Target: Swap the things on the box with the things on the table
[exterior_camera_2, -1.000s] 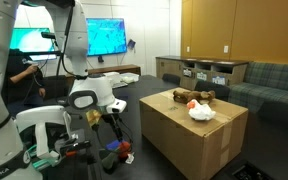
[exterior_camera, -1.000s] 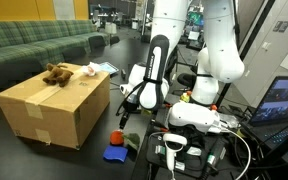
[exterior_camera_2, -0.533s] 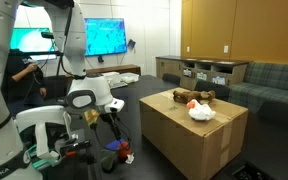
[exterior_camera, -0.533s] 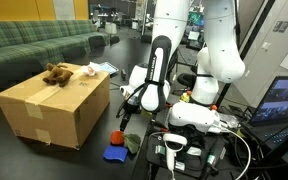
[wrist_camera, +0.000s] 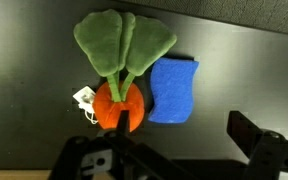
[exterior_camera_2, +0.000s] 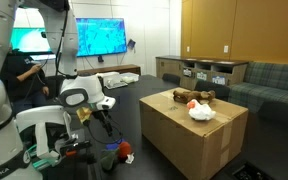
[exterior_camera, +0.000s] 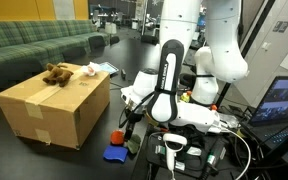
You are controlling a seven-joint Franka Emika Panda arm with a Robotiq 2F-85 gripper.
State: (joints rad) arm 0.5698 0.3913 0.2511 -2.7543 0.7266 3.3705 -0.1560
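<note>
On the table (wrist_camera: pixel 24 60) in wrist view, plush carrot (wrist_camera: pixel 117 105) lying along 6-to-12 o'clock, leaves toward 12, blue sponge (wrist_camera: pixel 173 90) at its 3 o'clock, gripper (exterior_camera: pixel 131 120) spread wide, empty.

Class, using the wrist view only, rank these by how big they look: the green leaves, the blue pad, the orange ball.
1. green leaves
2. blue pad
3. orange ball: close to the pad in size and partly hidden at its lower edge, so this last placing is unsure.
</note>
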